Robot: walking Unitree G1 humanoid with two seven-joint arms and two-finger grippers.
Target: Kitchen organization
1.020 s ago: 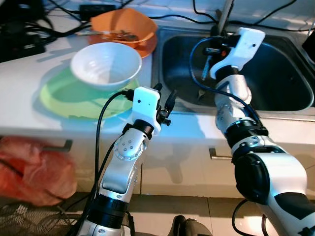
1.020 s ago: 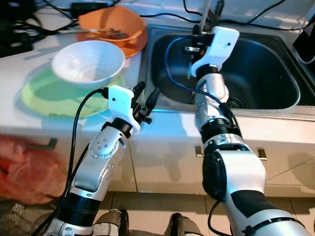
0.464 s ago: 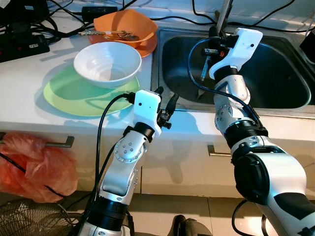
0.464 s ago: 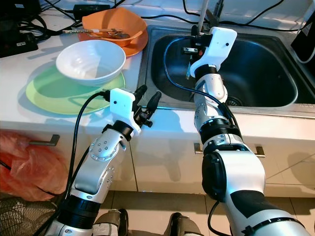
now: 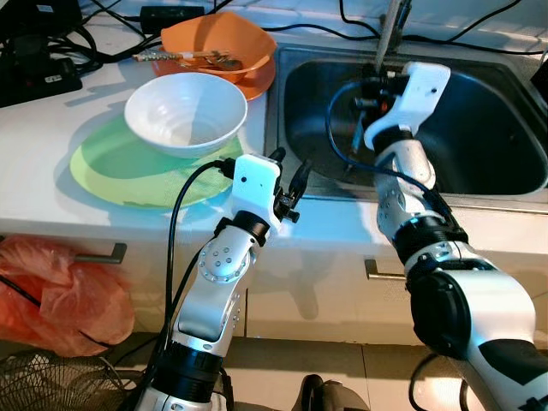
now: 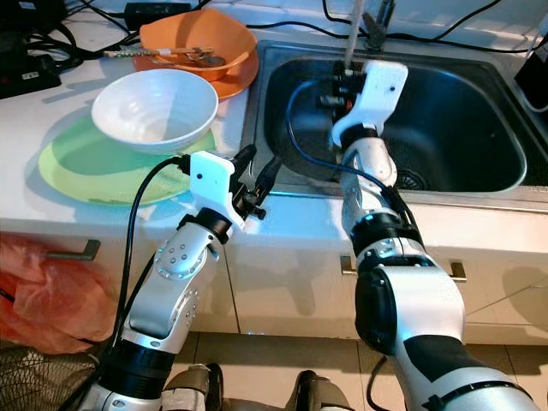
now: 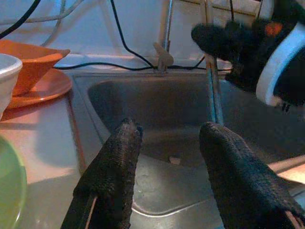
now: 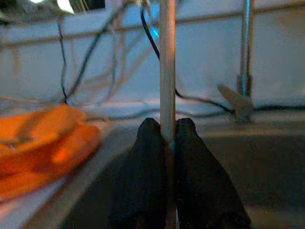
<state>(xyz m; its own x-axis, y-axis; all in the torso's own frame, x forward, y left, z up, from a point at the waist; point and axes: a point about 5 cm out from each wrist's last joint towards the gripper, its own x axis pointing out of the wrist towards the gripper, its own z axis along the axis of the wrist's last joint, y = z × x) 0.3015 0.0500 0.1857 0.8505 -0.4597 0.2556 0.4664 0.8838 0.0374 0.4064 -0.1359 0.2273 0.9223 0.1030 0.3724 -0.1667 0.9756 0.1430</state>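
Since half a second ago the right claw (image 8: pixel 164 143) has sunk slightly lower over the dark stainless steel sink basin (image 5: pixel 479 145); the left arm looks unchanged. Right claw pressed together, pinching a thin pale upright stick (image 8: pixel 167 71) (a chopstick, probably), held over the basin near its back edge. Left claw (image 7: pixel 164 157) spread, holding nothing, hovering at the counter's (image 5: pixel 43 188) front edge beside the sink's left rim. White ceramic bowl (image 5: pixel 185 111) sits on a flat green plate (image 5: pixel 103 171); orange bowl (image 5: pixel 218 47) at the back edge. Judged step: moving the stick. Next: lower, then release, probably into the basin.
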